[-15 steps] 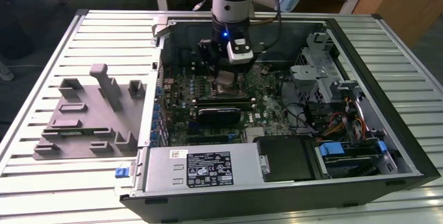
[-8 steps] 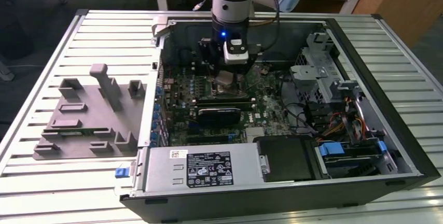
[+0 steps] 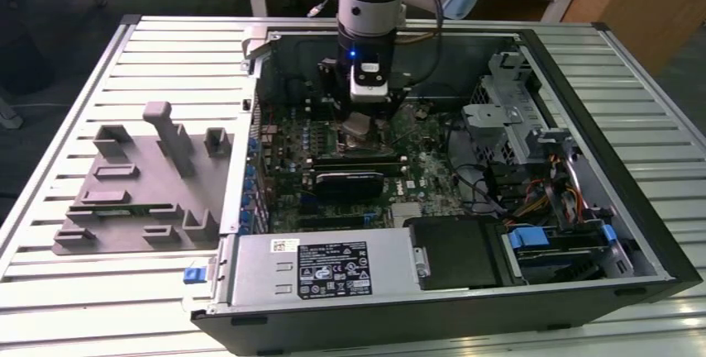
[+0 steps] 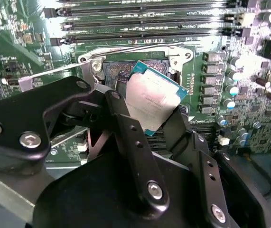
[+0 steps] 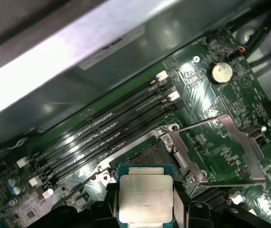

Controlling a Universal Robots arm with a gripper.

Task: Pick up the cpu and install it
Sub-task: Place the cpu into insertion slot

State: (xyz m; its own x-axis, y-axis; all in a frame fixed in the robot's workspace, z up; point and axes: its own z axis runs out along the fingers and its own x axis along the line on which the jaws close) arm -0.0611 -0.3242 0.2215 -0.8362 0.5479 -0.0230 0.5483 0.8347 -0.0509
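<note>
In the upper middle of the exterior view, inside the open computer case (image 3: pixel 441 320) lying on the slatted worktop (image 3: pixel 88 307), the pincer (image 3: pixel 369 107) hung low over the green motherboard (image 3: pixel 425 159). In both wrist views its two black fingers (image 4: pixel 130 137) were pinching the cpu (image 4: pixel 152 97) by two opposite edges. The chip was held in the air just over the open socket (image 5: pixel 147 154), and it looked tilted in the second wrist view. The socket's hinged load plate (image 5: pixel 220 149) lay swung back beside it, and the memory slots (image 5: pixel 111 128) ran along the socket's other side. The cpu would likely handle as a light, stiff little plate. Its metal lid was probably slick, and its underside and the socket's contacts were easily damaged. The bare edges, where the fingers already sat, seemed the only sound place to grip it. The chip's underside was hidden, and any corner mark or edge notch for orienting it was hard to make out. The fingers and the chip covered much of the socket, so whether the lower edge touched the frame or hung clear could not be told.
</note>
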